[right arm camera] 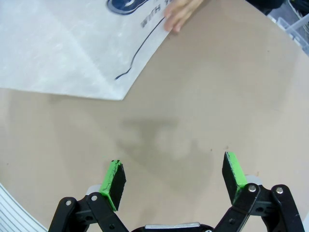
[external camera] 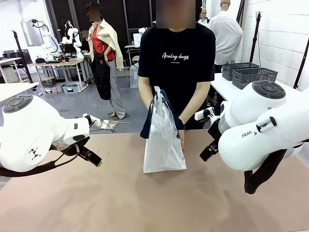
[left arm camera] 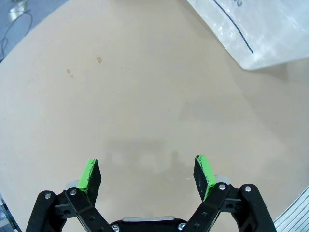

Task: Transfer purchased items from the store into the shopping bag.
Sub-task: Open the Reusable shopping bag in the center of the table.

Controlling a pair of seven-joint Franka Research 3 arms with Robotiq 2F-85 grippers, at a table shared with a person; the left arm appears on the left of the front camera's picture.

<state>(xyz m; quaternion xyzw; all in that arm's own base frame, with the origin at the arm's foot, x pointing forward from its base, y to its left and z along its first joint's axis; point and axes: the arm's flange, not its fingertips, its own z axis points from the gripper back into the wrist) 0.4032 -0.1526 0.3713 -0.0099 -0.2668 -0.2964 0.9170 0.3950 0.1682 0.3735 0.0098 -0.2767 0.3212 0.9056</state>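
1. Pincers: my left pincer [left arm camera: 147,175] is spread wide and grasps nothing, its green pads hanging over bare table [left arm camera: 145,96]. My right pincer [right arm camera: 174,178] is released and empty in the same way.
2. The shopping bag [external camera: 164,140] stands upright at the far middle of the table, between my two arms, with its base resting on the tabletop. One bottom corner reaches into each wrist view, well clear of my fingers.
3. The person across the table steadies the bag. One hand [external camera: 155,103] is up at the navy handles and the other hand [external camera: 181,137] lies against its lower side.
4. Step in hand, as I judge it: the very start. The bag is being set up for me and I have picked nothing.
5. The next move calls for a purchased item within my reach, and for a bag mouth spread open. The top looks gathered at the handles, so dropping anything in would need it parted first. The thin film would likely buckle if I nudged it.
6. Count: one shopping bag, two pincers, two of the person's hands on the bag. Two dark grey slotted baskets [external camera: 254,76] sit on a side table behind and to the right. I cannot tell whether either is the store.
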